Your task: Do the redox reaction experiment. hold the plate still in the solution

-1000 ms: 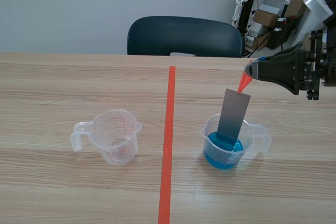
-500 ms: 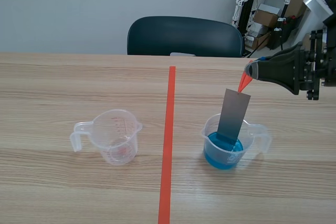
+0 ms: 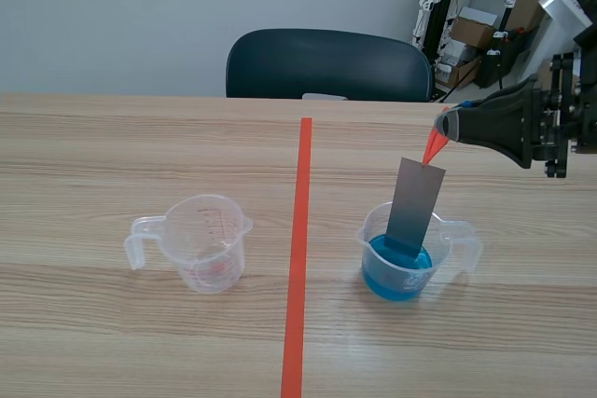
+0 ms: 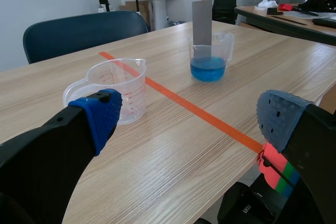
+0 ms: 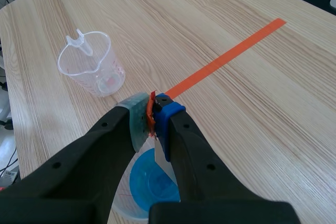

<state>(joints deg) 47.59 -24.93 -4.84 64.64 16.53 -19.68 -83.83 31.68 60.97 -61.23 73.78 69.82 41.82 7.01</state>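
While dipped in the beaker [image 3: 411,263] toward the table's [image 3: 93,137] right edge, plate [image 3: 415,204] pinched (orange tab [image 3: 433,147]) in right gripper [image 3: 445,125]; left gripper [image 4: 190,115] spread.

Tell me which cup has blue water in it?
The cup with the grey plate standing in it. The other cup, across the orange line, looks empty.

You are looking at a flat grey metal plate [image 3: 415,204] with a smooth, dull, matt face. The clear plastic measuring cup holding blue liquid [image 3: 373,230] is glossy and see-through, and so is the empty clear plastic measuring cup with red marks [image 3: 207,244]. The pale wood-grain table [image 3: 140,137] looks smooth with a faint sheen. On your left gripper [image 4: 190,113] the blue pads [image 4: 102,114] look soft, matt and dotted.
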